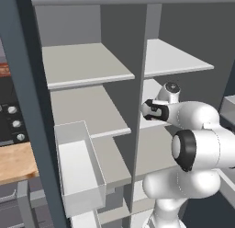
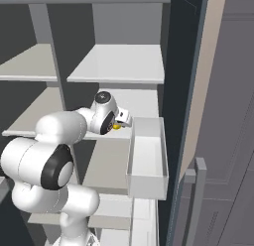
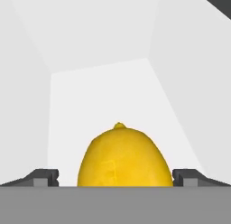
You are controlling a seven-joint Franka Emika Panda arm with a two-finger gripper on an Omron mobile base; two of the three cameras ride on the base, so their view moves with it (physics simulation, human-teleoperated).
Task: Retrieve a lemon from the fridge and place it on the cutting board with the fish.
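Inside fridge (image 1: 119, 130), lemon (image 3: 124, 156) on shelf (image 3: 90, 110)

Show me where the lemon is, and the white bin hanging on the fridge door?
lemon (image 3: 124, 157), hand view, the middle of its yellow skin, between the end effector's open tips.
white bin (image 2: 147, 178), right base view, its front wall.
fridge (image 1: 87, 66), left base view, a bare upper shelf.

A rendered kitchen. The open fridge (image 1: 137, 107), dark slate-grey with pale grey shelves (image 1: 87, 64) and a white door bin (image 1: 80, 169), fills the middle. Left of the fridge stand a wooden countertop (image 1: 16, 162) and a black appliance with round knobs (image 1: 13, 123).
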